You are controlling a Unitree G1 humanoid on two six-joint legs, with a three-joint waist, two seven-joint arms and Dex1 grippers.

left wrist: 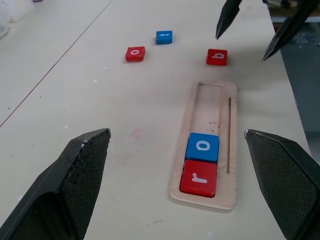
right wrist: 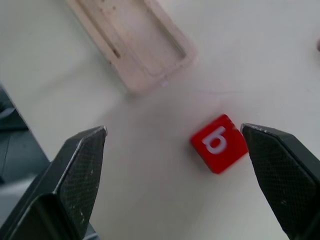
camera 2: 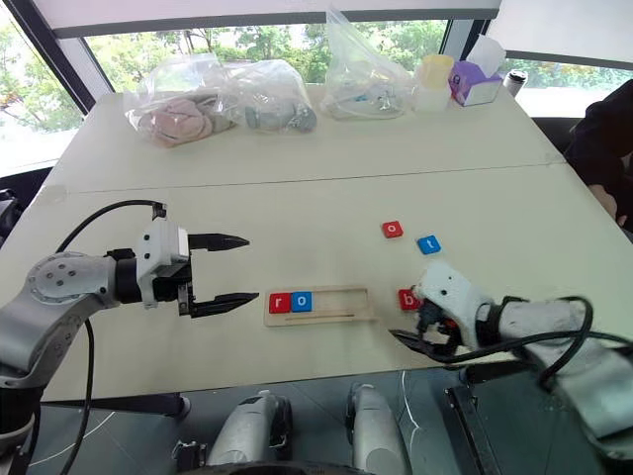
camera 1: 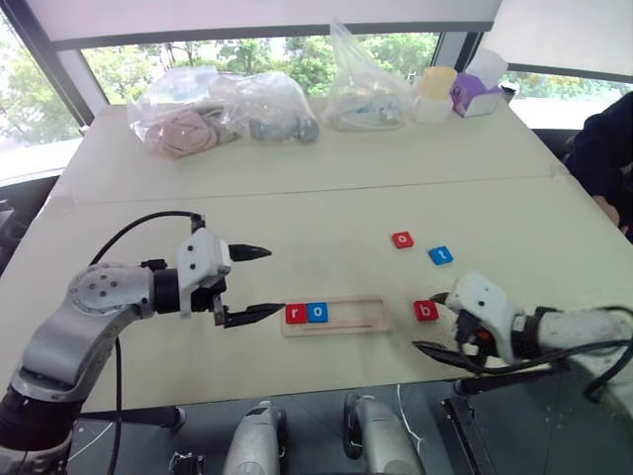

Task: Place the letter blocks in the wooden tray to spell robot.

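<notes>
Wooden tray (camera 1: 334, 317) is lying flat on the surface (camera 1: 297, 213) near the front edge, long axis running left to right across the head views, between the two arms. Two letter blocks are sitting in its left end, touching: red r block (camera 1: 296, 314) at the very end, blue o block (camera 1: 316, 313) just right of it; the rest of the tray is showing bare wood. In the left wrist view the tray's long axis is pointing away from that camera, toward the other arm. Three blocks are lying loose on the surface: red b block (camera 1: 425, 311) just off the tray's right end, red o block (camera 1: 403, 239) and blue t block (camera 1: 441, 255) farther back, near each other but not touching. Left gripper (camera 1: 256, 285) is hanging off the tray's left end, pointing right along the tray, jaws standing wide open with nothing between them. Right gripper (camera 1: 436, 322) is sitting at the front right, beside the b block, jaws spread wide and gripping nothing; in the right wrist view the b block (right wrist: 219, 143) is lying between the fingers, close to one fingertip, sitting diagonal in that view, whether touching I cannot tell. Plastic bags (camera 1: 223, 107) are lying along the far side of the surface.
</notes>
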